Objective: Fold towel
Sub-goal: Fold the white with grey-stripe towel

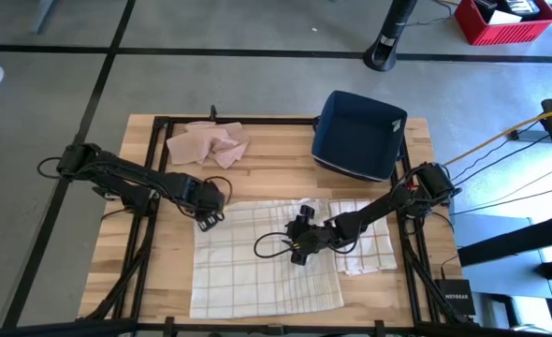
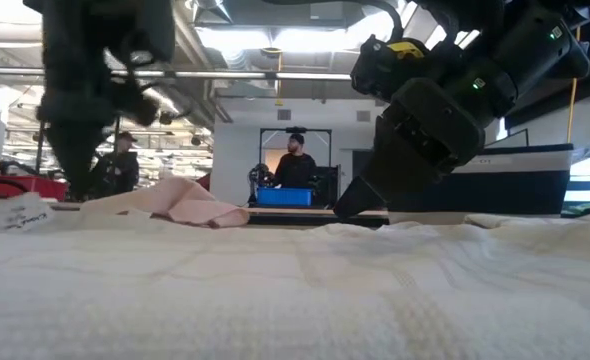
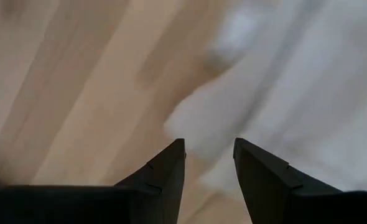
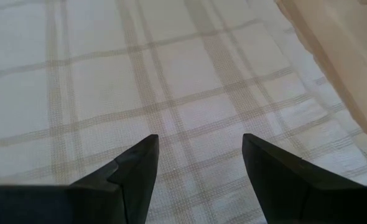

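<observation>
High view: blue bin looks empty. Towel under both grippers, L & R, fingers spread.

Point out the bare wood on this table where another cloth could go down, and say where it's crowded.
Free: the near-left wood beside the white checked towel, and the strip between the pink cloth and the blue bin. Crowded: the middle, where the left gripper sits at the towel's far-left corner and the right gripper hangs over it, beside a folded towel.
</observation>
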